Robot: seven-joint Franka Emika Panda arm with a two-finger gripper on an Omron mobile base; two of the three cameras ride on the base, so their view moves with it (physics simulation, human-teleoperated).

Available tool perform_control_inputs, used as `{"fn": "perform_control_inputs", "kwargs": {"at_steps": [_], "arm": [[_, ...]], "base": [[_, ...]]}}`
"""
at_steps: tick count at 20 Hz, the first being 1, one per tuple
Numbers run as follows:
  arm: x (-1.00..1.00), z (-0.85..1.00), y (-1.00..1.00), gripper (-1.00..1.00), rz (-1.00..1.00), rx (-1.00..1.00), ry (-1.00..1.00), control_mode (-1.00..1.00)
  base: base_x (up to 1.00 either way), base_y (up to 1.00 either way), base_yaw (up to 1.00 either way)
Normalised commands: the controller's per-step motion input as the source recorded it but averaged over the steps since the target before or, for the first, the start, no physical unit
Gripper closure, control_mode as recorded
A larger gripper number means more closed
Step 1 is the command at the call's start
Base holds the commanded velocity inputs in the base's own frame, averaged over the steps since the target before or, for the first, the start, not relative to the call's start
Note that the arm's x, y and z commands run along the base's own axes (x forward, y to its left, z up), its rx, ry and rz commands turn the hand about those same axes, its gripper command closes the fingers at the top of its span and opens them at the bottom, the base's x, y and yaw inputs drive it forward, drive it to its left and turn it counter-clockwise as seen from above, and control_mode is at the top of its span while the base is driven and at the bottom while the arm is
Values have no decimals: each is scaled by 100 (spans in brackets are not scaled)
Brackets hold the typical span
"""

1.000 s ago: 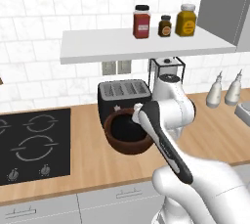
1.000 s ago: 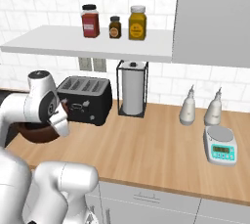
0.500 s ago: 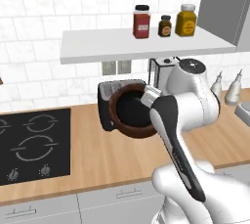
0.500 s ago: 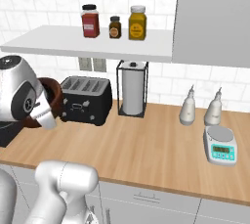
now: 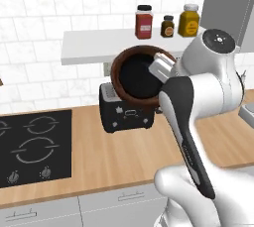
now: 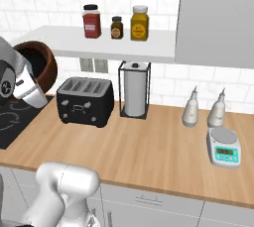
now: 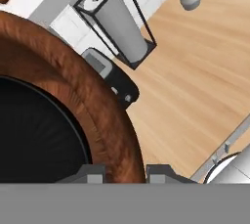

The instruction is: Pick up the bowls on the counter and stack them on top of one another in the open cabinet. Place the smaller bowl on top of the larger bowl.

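The reddish-brown wood-like larger bowl (image 5: 118,78) hangs in the air above the black toaster (image 5: 124,114), tilted on its side with its mouth toward the camera. Its rim reaches the edge of the white shelf board (image 5: 94,42). My gripper (image 5: 161,67) is shut on the bowl's rim, one finger inside and one outside. In the hand view the rim (image 7: 88,91) runs between the fingertips (image 7: 93,173). In the right base view the bowl (image 6: 42,57) is in front of the shelf's left end. Its inside looks black; the smaller black bowl cannot be told apart there.
Three jars (image 6: 116,23) stand on the shelf. On the counter (image 6: 149,141) are the toaster (image 6: 84,101), a paper-towel holder (image 6: 135,89), two bottles (image 6: 191,107) and a scale (image 6: 224,146). A black hob (image 5: 30,146) lies at the left.
The brown bowl has gone up from the counter beside the toaster to shelf height, tipping onto its side in the gripper. The arm's elbow has risen with it.
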Motion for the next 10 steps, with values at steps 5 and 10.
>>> {"fn": "perform_control_inputs", "kwargs": {"at_steps": [5,10], "arm": [[1,95,0,100,0,13,-10,-100],[29,56,23,100,0,12,-7,-100]], "base": [[0,0,0],[0,0,0]]}}
